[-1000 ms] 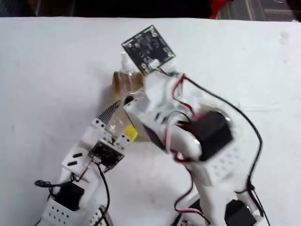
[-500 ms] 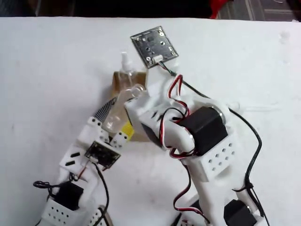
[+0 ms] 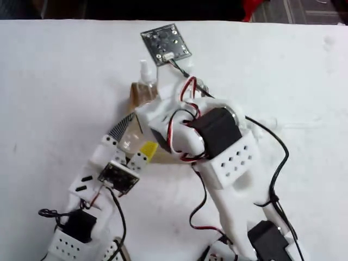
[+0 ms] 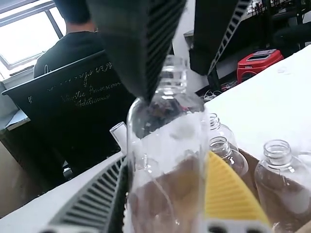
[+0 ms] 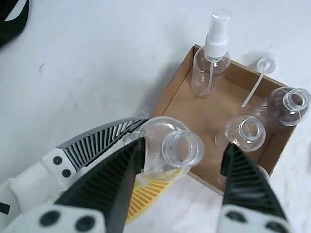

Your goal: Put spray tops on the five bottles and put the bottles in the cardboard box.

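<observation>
My left gripper (image 4: 165, 194) is shut on a clear bottle (image 4: 167, 145) with no top, between a grey ribbed finger (image 5: 97, 141) and a yellow pad (image 5: 148, 194). In the high view it holds this bottle (image 3: 129, 142) at the near corner of the cardboard box (image 3: 138, 93). My right gripper (image 5: 184, 145) hangs open over the bottle's bare neck (image 5: 182, 146), one black finger on each side. Inside the box (image 5: 180, 87) stand a bottle with a white spray top (image 5: 211, 58) and open bottles (image 5: 248, 128). A loose spray top with a tube (image 5: 257, 75) lies there too.
The right arm's white body (image 3: 217, 141) covers much of the box in the high view. White table (image 3: 65, 70) lies open to the left and far side. A person in a dark chair (image 4: 73, 97) sits beyond the table's edge.
The right arm has swung left and forward, its wrist camera shifting toward the far left. It now covers the bottle's upper part. The left arm has barely moved.
</observation>
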Robot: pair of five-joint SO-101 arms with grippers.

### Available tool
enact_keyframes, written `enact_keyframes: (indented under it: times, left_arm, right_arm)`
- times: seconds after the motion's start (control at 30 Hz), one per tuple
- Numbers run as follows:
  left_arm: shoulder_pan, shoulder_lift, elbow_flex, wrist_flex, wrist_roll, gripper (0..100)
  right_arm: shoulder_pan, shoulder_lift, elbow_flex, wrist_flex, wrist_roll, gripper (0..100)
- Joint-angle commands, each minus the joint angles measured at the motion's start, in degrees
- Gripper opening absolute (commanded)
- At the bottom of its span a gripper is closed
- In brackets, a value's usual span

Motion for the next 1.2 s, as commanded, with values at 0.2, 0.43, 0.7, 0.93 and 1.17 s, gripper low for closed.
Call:
enact_keyframes:
  times: [0.2, 0.43, 0.7, 0.93, 1.17]
  left_arm:
    - [-0.3, -0.8, -0.5, -1.7, 0.0, 2]
    - [-0.3, -0.8, -0.5, -1.7, 0.0, 2]
    - [-0.3, -0.8, -0.5, -1.7, 0.0, 3]
    - [-0.4, -0.8, -0.8, -1.2, 2.6, 18]
    - [-0.6, -0.8, -4.4, 6.2, 5.8, 25]
  right_arm:
    - [0.7, 0.6, -0.5, -1.5, -0.6, 9.8]
    - [0.2, 0.0, -0.7, -1.4, -0.6, 4.9]
    - [0.2, 0.0, -0.7, -1.5, -0.3, 3.1]
    - [0.2, 0.0, -0.6, -2.7, -0.1, 3.0]
    - [0.6, 0.5, -0.6, -2.8, 0.0, 3.0]
